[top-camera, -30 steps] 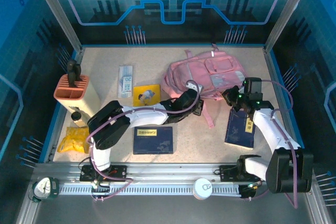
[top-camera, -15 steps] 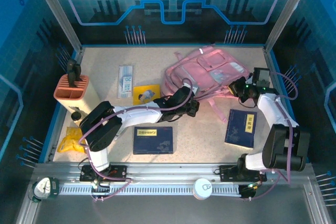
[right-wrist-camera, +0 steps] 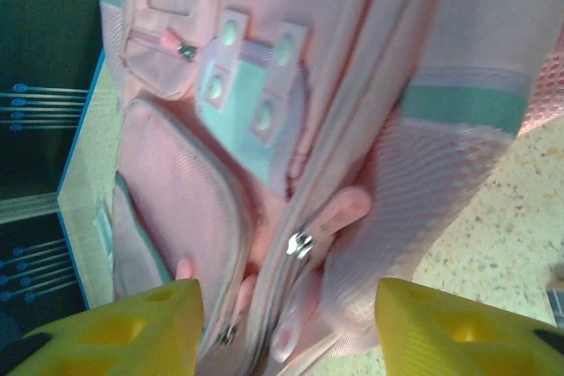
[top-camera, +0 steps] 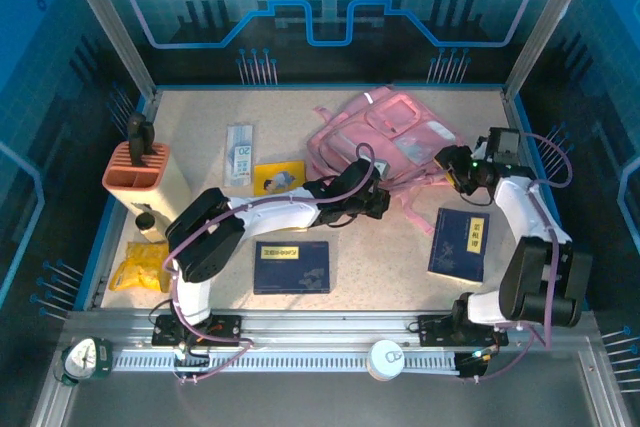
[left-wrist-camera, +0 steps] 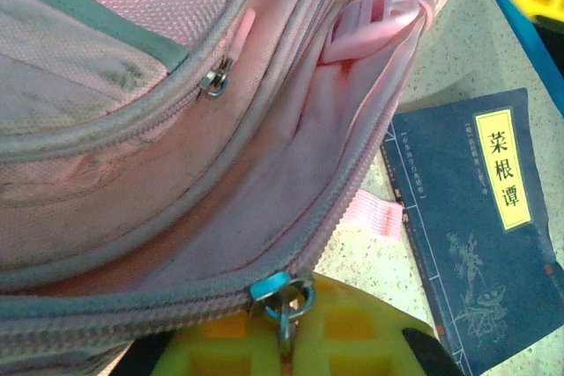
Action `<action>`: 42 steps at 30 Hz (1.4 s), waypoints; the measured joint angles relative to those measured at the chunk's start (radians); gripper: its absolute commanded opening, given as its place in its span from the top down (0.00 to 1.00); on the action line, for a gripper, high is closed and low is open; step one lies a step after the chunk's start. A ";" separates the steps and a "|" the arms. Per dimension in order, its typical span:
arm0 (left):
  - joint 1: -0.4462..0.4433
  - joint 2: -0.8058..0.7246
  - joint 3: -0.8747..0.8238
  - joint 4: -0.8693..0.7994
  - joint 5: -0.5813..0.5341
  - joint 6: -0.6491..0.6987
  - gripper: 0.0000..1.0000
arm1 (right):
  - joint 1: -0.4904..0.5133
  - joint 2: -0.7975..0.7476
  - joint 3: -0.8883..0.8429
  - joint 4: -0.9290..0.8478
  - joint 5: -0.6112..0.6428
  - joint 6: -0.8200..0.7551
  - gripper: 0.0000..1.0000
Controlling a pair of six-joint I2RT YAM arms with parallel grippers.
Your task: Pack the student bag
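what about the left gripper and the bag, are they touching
Touching. Left wrist view: the left gripper is shut on the zipper edge of the bag, whose pull lies against the yellow fingers.

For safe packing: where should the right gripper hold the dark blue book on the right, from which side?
Probably the dark blue book by its right long edge, from the right: it lies flat, the student bag strap near its left.

Beige speckled worktop [top-camera: 385, 262] with a blue rim around it. Glossy blue panels [top-camera: 330, 17] on the far side and both flanks, grid and gear print. Silver frame posts [top-camera: 105, 22] lean up from the far corners, and a slotted metal rail [top-camera: 320, 332] runs along the near edge.
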 measured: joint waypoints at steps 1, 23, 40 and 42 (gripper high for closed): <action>0.000 0.000 0.000 -0.004 0.000 0.000 1.00 | 0.000 -0.030 -0.010 -0.011 -0.009 -0.004 0.35; -0.018 0.005 0.023 -0.017 0.007 0.001 1.00 | 0.239 -0.014 -0.256 0.283 -0.130 0.376 0.52; -0.012 -0.041 -0.013 -0.070 0.025 0.047 1.00 | 0.148 0.029 -0.144 0.118 -0.105 0.189 1.00; 0.001 -0.084 -0.051 -0.077 0.019 0.057 1.00 | 0.127 0.029 -0.122 0.083 -0.107 0.154 1.00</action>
